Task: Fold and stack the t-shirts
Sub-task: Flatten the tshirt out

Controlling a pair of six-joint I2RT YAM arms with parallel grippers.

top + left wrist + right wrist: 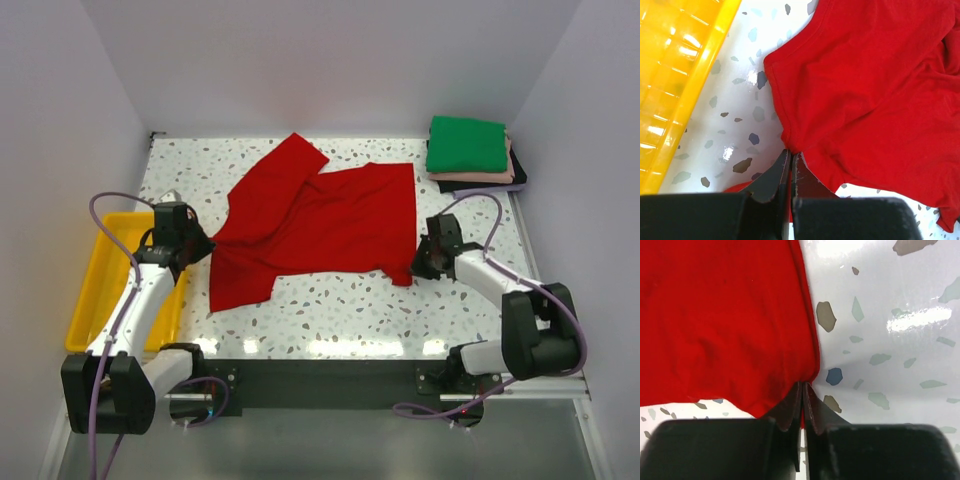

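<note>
The red t-shirt lies rumpled mid-table. It looks soft, light and limp, and we judge it will sag unless held at opposite edges. The left gripper pinches its left edge and the right gripper its right hem, both clamped on cloth. We count one red shirt, four folded ones visible in the far-right stack, and one yellow tray.

bright red t-shirt, green folded shirt, pale pink shirt, yellow tray, white table speckled grey
</note>
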